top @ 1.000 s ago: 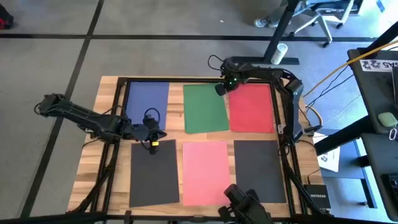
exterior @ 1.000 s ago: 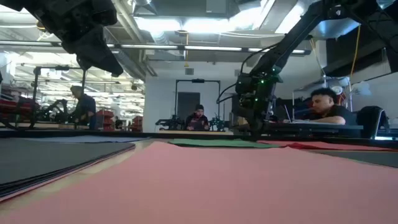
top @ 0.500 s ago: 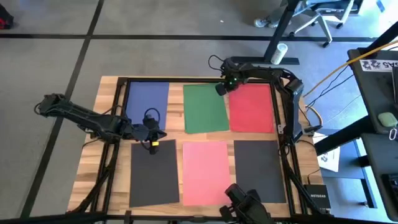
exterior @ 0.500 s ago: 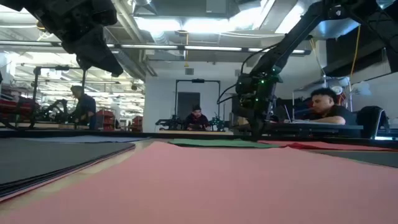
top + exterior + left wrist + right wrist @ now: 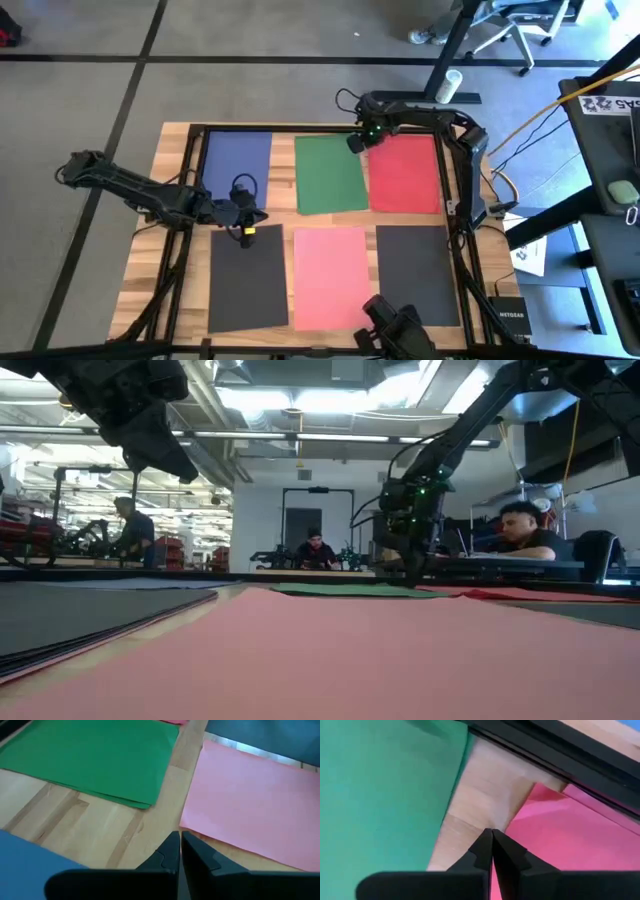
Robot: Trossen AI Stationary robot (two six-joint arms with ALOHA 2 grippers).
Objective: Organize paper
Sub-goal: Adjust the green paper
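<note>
Six sheets of paper lie flat on the wooden table in two rows. The far row holds blue (image 5: 237,165), green (image 5: 332,173) and red (image 5: 404,173). The near row holds dark grey (image 5: 248,275), salmon pink (image 5: 332,275) and dark grey (image 5: 417,272). My left gripper (image 5: 248,232) is shut and hangs raised (image 5: 140,420) over the far edge of the left dark sheet, with nothing in it. My right gripper (image 5: 357,142) is shut and low (image 5: 408,572) at the red sheet's far left corner. Its tips (image 5: 491,834) stand where the red edge meets bare wood. My right gripper points its shut fingertips down at the red sheet's left edge (image 5: 512,832), close to its far corner. Whether the tips touch the paper or the wood beside it, I cannot tell. The sheet lies on the table.
A black frame (image 5: 300,128) runs around the table's edges. Narrow strips of bare wood (image 5: 125,825) separate the sheets. A dark camera mount (image 5: 398,330) sits at the near edge. People sit at desks in the room beyond (image 5: 520,530).
</note>
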